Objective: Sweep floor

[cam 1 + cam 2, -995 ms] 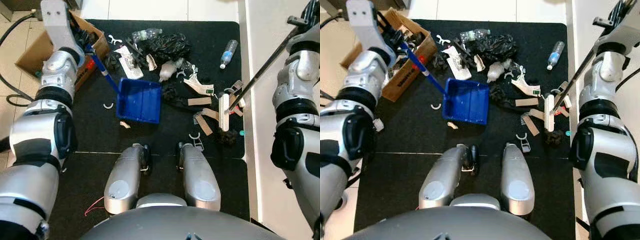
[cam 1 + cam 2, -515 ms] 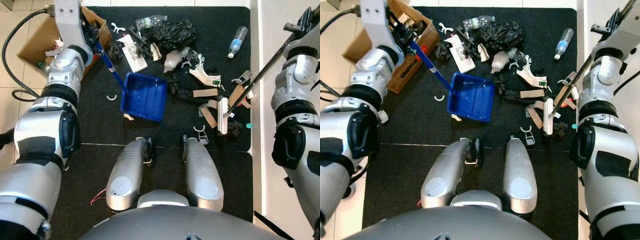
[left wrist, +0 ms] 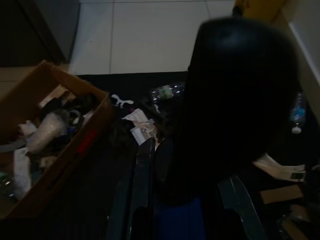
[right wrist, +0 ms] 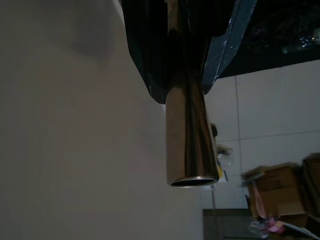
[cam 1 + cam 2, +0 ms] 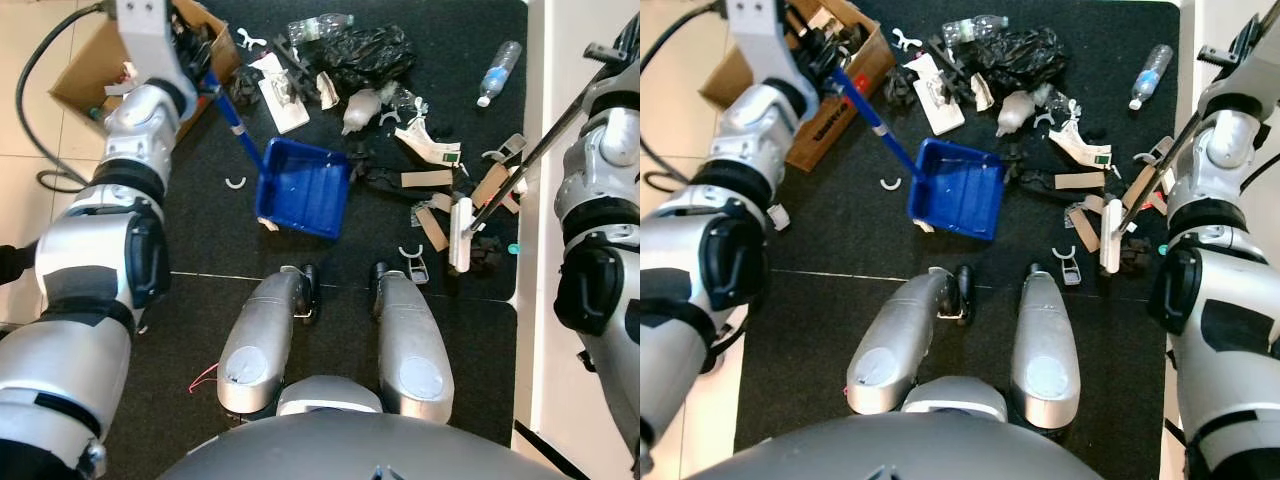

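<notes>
Overhead, each gripper clamps a handle, dustpan left, broom right, their tips cut off.

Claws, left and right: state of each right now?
Left claw: shut on the blue plastic dustpan, gripping its long blue handle.
Right claw: shut on the silver metal broom pole.

An open cardboard box of clutter sits beside a black cable.
</notes>
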Tool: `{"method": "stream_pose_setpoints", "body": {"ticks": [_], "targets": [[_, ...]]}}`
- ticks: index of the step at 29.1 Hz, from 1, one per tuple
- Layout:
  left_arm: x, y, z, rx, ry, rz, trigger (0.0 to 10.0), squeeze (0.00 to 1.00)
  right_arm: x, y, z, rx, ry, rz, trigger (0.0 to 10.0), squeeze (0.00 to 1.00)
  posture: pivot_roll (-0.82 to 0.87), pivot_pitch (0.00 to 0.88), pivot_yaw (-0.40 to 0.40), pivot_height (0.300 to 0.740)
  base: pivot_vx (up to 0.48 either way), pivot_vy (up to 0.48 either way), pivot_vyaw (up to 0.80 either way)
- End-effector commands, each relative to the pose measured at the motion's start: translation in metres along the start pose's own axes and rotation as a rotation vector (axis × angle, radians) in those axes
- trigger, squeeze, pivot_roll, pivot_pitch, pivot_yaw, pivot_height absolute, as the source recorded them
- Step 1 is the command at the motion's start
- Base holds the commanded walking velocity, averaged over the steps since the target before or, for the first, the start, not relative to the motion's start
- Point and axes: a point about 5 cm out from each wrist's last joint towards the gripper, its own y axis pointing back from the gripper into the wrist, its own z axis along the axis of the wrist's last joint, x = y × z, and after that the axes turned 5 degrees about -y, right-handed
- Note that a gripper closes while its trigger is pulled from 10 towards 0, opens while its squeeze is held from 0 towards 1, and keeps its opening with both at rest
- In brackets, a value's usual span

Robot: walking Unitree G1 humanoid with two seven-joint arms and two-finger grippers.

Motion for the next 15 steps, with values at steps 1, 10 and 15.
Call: {"method": "stream_pose_setpoints", "body": {"ticks": [1,10,15], "targets": [[-0.005,0.000,-0.003,-0.010,0.050,-0.021,10.0,0.00,-0.002,0.002,-0.002,0.000,0.024,-0.001,10.0,0.00,0.12,0.335,0.133,0.740,0.000,0.000,0.00],[-0.016,0.000,-0.014,0.041,0.021,-0.084,10.0,0.00,0.012,0.019,-0.032,0.137,-0.358,-0.129,10.0,0.00,0.18,0.288,0.133,0.740,0.000,0.000,0.00],[-0.021,0.002,-0.025,0.069,0.008,-0.099,10.0,0.00,0.043,0.024,-0.038,0.182,-0.538,-0.082,10.0,0.00,0.17,0.277,0.122,0.740,0.000,0.000,0.00]]}}
